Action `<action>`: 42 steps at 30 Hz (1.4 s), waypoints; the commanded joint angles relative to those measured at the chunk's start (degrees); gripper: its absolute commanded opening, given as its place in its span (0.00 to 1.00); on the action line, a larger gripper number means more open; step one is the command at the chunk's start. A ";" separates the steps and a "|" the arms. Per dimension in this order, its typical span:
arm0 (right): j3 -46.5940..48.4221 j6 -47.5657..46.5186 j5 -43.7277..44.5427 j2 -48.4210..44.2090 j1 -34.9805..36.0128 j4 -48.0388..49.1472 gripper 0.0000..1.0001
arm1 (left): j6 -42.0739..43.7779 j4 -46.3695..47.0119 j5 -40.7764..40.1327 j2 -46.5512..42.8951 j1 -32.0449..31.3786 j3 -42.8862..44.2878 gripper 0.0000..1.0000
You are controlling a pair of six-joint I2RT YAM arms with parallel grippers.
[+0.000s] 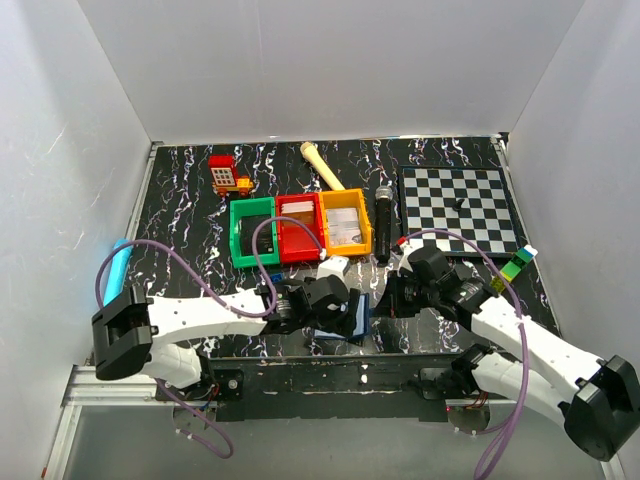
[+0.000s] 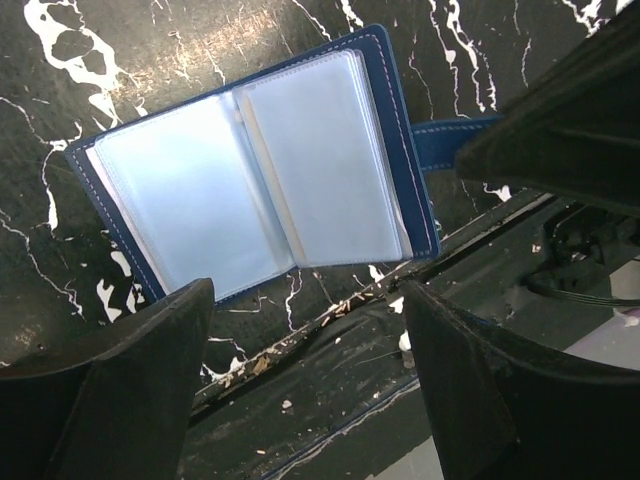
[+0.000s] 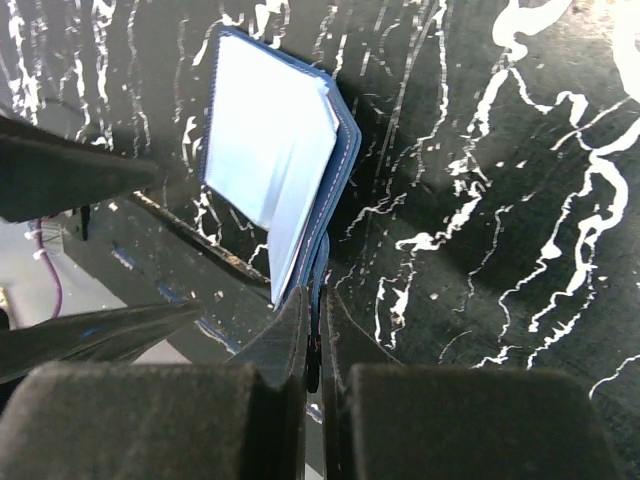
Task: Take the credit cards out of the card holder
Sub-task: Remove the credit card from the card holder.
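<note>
The navy-blue card holder lies open on the black marbled table near its front edge, with its pale blue-grey inner sleeves facing up. I cannot tell any credit cards apart from the sleeves. My right gripper is shut on the holder's blue strap at its right side. In the right wrist view that half of the holder stands lifted on edge. My left gripper is open and hangs over the holder's near edge with nothing between its fingers. From above, the holder sits between both grippers.
Behind the holder stand a green bin, a red bin and an orange bin. A chessboard lies back right, with a black cylinder beside it. A wooden stick and a red toy lie further back. The table's front rail runs just below the holder.
</note>
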 commanded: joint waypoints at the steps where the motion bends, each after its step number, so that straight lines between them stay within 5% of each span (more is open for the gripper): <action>1: 0.09 0.61 -1.80 -2.72 1.18 0.72 0.01 | 2.03 0.26 0.31 3.07 -0.26 3.30 0.73; 7: -0.09 0.52 -1.80 -3.59 1.44 0.19 0.01 | 2.55 0.34 -0.13 6.86 -0.17 5.50 0.70; 18: 0.00 0.26 -1.80 -3.69 1.53 -0.07 0.01 | 3.26 0.17 -1.27 8.97 0.01 7.70 0.81; 42: -0.18 -0.44 -1.10 -3.16 1.53 -0.34 0.01 | 2.47 -2.64 -3.99 11.17 -0.08 8.58 0.61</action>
